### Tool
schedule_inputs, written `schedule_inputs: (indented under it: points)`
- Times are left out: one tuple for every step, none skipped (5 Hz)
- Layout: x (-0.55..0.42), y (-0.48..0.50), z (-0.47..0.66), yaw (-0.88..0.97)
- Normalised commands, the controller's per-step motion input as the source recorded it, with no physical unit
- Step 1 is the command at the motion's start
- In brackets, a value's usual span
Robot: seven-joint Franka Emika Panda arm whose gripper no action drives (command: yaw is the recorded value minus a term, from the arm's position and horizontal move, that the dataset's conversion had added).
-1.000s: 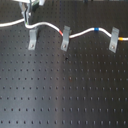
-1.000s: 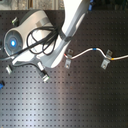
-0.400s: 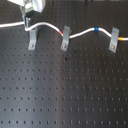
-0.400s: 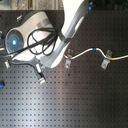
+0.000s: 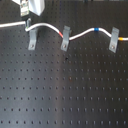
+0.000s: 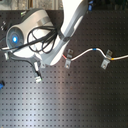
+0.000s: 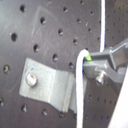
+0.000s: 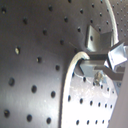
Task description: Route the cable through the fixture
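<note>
The end effector (image 5: 28, 21), clamped on the cable (image 5: 80, 34), sits low right beside the clip (image 5: 32, 39), the cable's run passing alongside it.

one cable (image 5: 80, 35), three clips: (image 5: 32, 39), (image 5: 65, 39), (image 5: 114, 42)

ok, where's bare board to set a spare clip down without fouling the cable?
In the first exterior view, the whole perforated board below the three clips is bare. Crowded: the top strip, where the cable runs past the fixture, the red-band clip and the yellow-band clip, with the tool beside the fixture.
</note>
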Motion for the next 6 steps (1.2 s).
schedule_inputs:
  points:
    - [0.002,-0.001,0.16,0.7]
    - [0.023,-0.116,0.0,0.61]
    - [0.185,-0.449,-0.03,0.35]
    - [0.0,0.0,0.02,0.0]
    - [-0.137,-0.126,0.0,0.03]
    - [-0.442,0.062,-0.05,0.05]
